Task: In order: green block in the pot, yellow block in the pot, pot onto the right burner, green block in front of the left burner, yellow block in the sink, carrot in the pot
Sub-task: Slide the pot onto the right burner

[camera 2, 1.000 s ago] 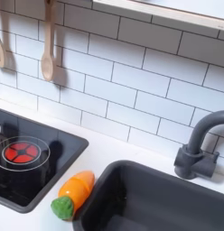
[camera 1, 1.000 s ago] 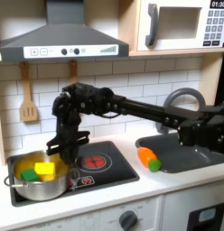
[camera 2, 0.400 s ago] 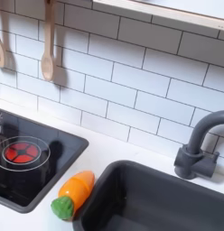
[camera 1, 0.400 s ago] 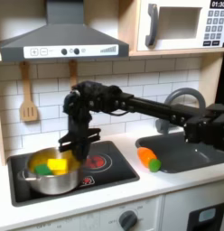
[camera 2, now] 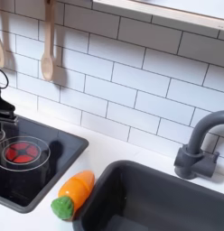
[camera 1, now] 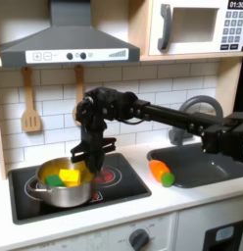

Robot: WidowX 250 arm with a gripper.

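In the first exterior view, the gripper (camera 1: 91, 157) pinches the pot's (camera 1: 63, 185) right rim mid-stove, green block (camera 1: 55, 180) and yellow block (camera 1: 71, 175) inside, bare counter around the carrot (camera 1: 161, 173). In the second exterior view, the carrot (camera 2: 72, 194) lies between stove (camera 2: 46, 176) edge and sink (camera 2: 168, 198) rim.

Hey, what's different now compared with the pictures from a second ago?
The shiny steel pot, holding the small green cube and yellow cube, slid toward the first exterior view's right across the black cooktop, with the claw at its rim moving along. The orange toy carrot by the sink stayed put.
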